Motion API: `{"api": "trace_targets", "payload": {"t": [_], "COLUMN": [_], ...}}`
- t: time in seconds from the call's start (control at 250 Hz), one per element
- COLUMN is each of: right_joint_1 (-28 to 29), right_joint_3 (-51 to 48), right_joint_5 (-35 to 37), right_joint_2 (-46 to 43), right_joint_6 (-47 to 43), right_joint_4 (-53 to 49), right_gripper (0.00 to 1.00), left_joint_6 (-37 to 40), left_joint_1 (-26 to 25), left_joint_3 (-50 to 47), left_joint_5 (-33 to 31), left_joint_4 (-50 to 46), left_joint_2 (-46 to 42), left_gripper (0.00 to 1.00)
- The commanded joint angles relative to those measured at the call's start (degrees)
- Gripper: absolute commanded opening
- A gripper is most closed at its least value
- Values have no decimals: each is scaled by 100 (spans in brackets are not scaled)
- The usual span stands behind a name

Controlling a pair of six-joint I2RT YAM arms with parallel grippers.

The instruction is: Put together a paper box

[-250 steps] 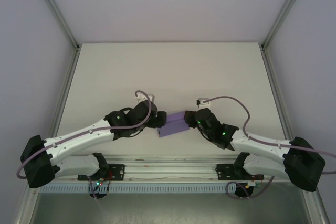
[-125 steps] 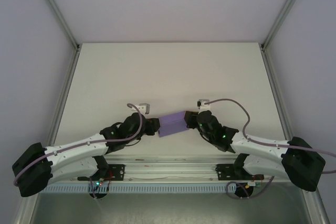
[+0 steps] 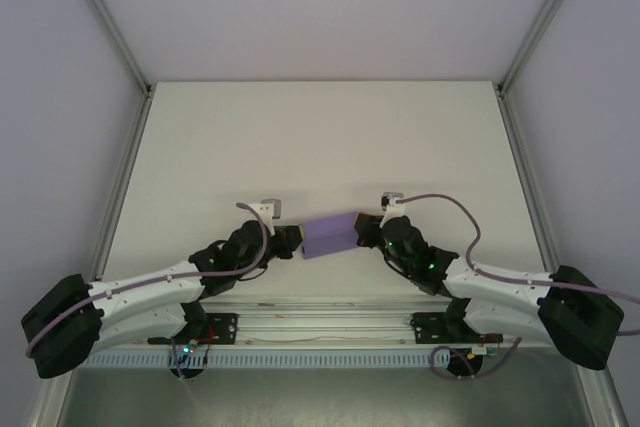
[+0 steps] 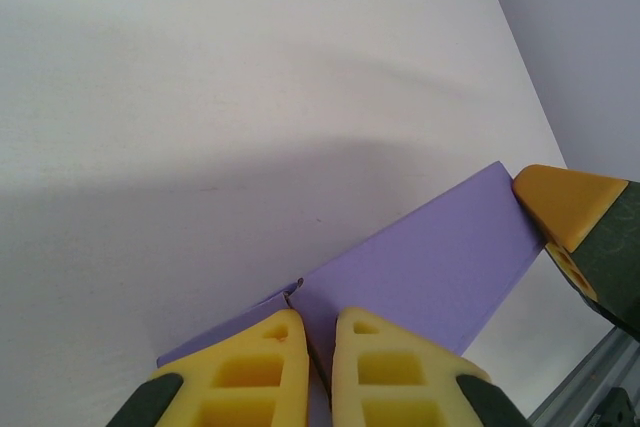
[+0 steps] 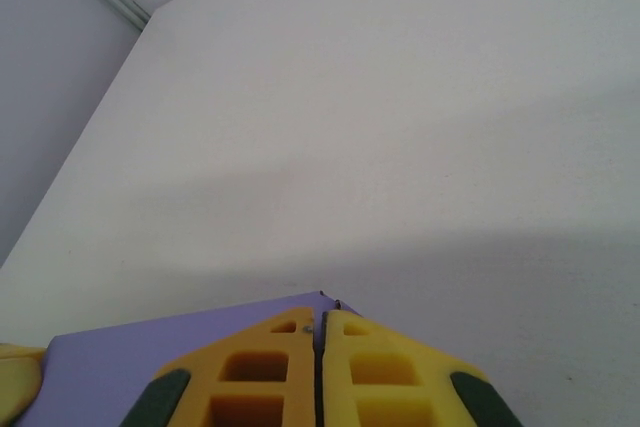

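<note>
White table (image 3: 320, 137), evenly lit
Plain grey walls (image 3: 320, 7) and slanting metal posts (image 3: 108, 15) stand left, right and far.

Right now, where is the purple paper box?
In the top view, the paper box sits near the front edge of the table, centred, held between the left gripper at its left end and the right gripper at its right end.

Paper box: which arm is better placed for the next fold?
Left, probably. The left gripper sits right at the unclosed seam of the paper box, while the right gripper is pinched on the far end and can steady it.
</note>
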Motion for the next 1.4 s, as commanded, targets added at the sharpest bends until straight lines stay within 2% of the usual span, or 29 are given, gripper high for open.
{"api": "trace_targets", "payload": {"t": [0.0, 0.128, 0.168, 0.216, 0.26, 0.328, 0.404, 0.448, 0.532, 0.608, 0.66, 0.747, 0.839, 0.891, 0.923, 1.027, 1.179, 1.307, 1.395], "right_joint_1": [42, 42, 41, 39, 44, 44, 47, 44, 47, 43, 42, 9, -110, -182, -211, -239, -235, -226, -166], "right_joint_3": [-368, -203, -124, -2, 140, 378, 640, 795, 1187, 1462, 1591, 1769, 2015, 2192, 2291, 2666, 3473, 4221, 4483], "right_joint_5": [-517, -552, -531, -553, -628, -704, -591, -506, -196, 53, 187, 286, -17, -446, -770, -1694, -3051, -3409, -3193], "right_joint_2": [229, -83, -189, -280, -321, -332, -314, -314, -335, -387, -434, -530, -599, -600, -579, -395, 313, 1032, 1539], "right_joint_6": [-112, -85, -70, -88, -121, -128, -96, -130, -238, -274, -308, -458, -1109, -1740, -2262, -4010, -6658, -8108, -8652], "right_joint_4": [-1536, -1712, -1787, -1943, -2084, -2247, -2457, -2622, -3149, -3485, -3630, -3776, -3832, -3869, -3899, -4270, -5548, -6564, -6673], "right_gripper": [0, 0, 0, 3, 7, 14, 19, 24, 31, 36, 46, 60, 74, 87, 100, 100, 100, 100, 100], "left_joint_6": [180, 290, 321, 353, 359, 382, 376, 400, 440, 533, 545, 607, 629, 669, 675, 779, 884, 984, 1025], "left_joint_1": [-30, -29, -30, -30, -30, -27, -29, -27, -19, -19, -8, 56, 361, 614, 780, 1227, 1745, 1968, 2029], "left_joint_3": [-244, -47, 88, 295, 515, 850, 1232, 1466, 1945, 2309, 2517, 2830, 3154, 3289, 3366, 3417, 3339, 3188, 3051], "left_joint_5": [301, 263, 245, 227, 209, 150, 40, -47, -302, -511, -713, -1001, -1117, -1069, -1058, -994, -793, -806, -835], "left_joint_4": [-1084, -1382, -1527, -1749, -1971, -2285, -2643, -2894, -3393, -3752, -3994, -4290, -4631, -4729, -4764, -4617, -4412, -4372, -4400], "left_joint_2": [152, -185, -249, -283, -273, -184, -43, 67, 244, 346, 373, 400, 476, 529, 560, 591, 690, 591, 455], "left_gripper": [0, 0, 16, 22, 32, 37, 54, 67, 74, 87, 100, 100, 100, 100, 100, 100, 100, 100, 100]}}
